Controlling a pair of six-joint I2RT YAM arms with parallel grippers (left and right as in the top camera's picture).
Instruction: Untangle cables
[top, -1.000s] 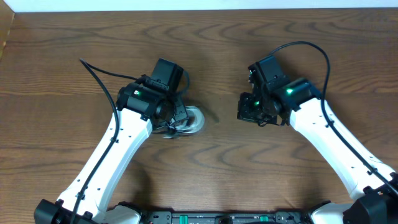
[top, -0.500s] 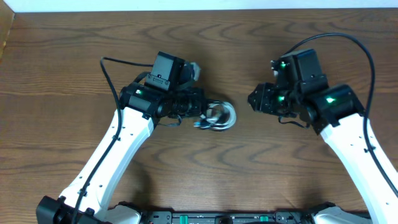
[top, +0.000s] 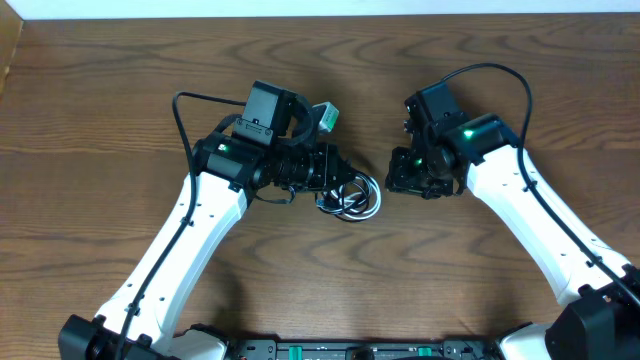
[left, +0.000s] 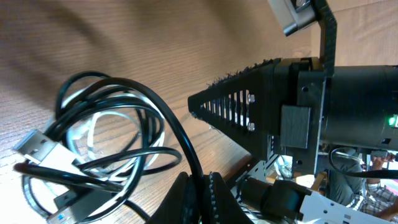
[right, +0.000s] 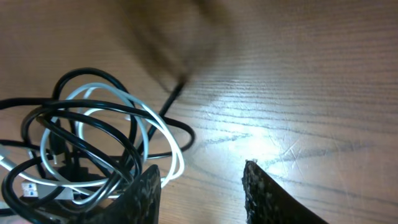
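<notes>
Untangling is barely beginning: left hand (left: 200, 188) is pinching the knotted bundle of thin black and white cords (top: 352, 197), right hand (right: 199, 180) hovering spread at its 3 o'clock.

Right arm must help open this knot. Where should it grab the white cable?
Probably the white cable at its outer loop, bowing clear of the black cables toward the open right gripper; come from that side, as the left gripper pinches a black one.

My overhead feed is evenly lit and sharp, with soft shadows on the desk (top: 330, 255). On the right wrist I get bright glare mid-frame and blur across the top, though the cables (right: 84, 134) read crisp.
</notes>
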